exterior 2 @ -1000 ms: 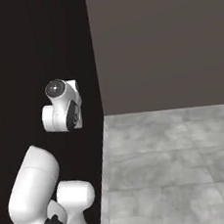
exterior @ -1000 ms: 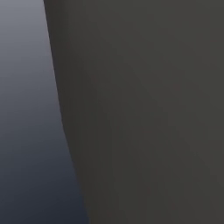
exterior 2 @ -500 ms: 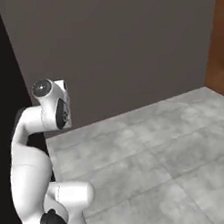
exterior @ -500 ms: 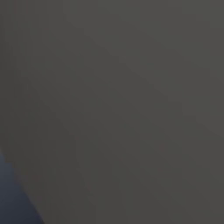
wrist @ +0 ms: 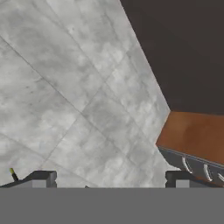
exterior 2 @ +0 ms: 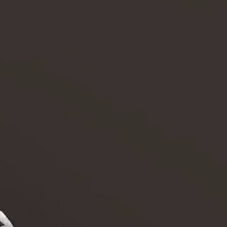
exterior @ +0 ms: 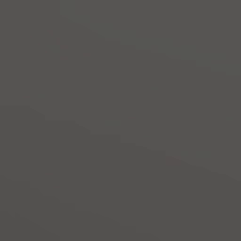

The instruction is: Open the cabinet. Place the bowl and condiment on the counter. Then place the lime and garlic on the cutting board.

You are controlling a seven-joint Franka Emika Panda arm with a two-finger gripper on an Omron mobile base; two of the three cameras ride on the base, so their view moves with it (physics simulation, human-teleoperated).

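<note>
The gripper [wrist: 111, 177] hangs with its jaws wide apart and nothing between them, pointing down at a grey tiled floor [wrist: 74, 87]. The two dark fingertips [wrist: 43, 176] stand at the bottom of the hand view, well clear of anything.

Just beyond the right-hand tip there is a reddish-brown wooden unit [wrist: 194, 135] with a few pale curved handles along a grey edge below it. I cannot tell whether this belongs to the cabinet; the tall flat-panelled doors are not to be made out here. Above the wood runs a dark wall [wrist: 179, 48], meeting the floor along a slanting line.

From behind the arm, both base views look straight onto flat dark surfaces, a grey one [exterior: 120, 120] on the left and a browner one [exterior 2: 119, 105] on the right, with a sliver of the white arm in the right view's lower left corner. That suggests the base stands very near something large.

As for the task, I would judge nothing begun: bowl, condiment, lime, garlic, board and counter cannot be placed from here.

The risk is plain. With the base so close to that surface, a turn or a drive could scrape it, or the arm could strike the wooden unit.

No brand, label or writing can be read anywhere.
</note>
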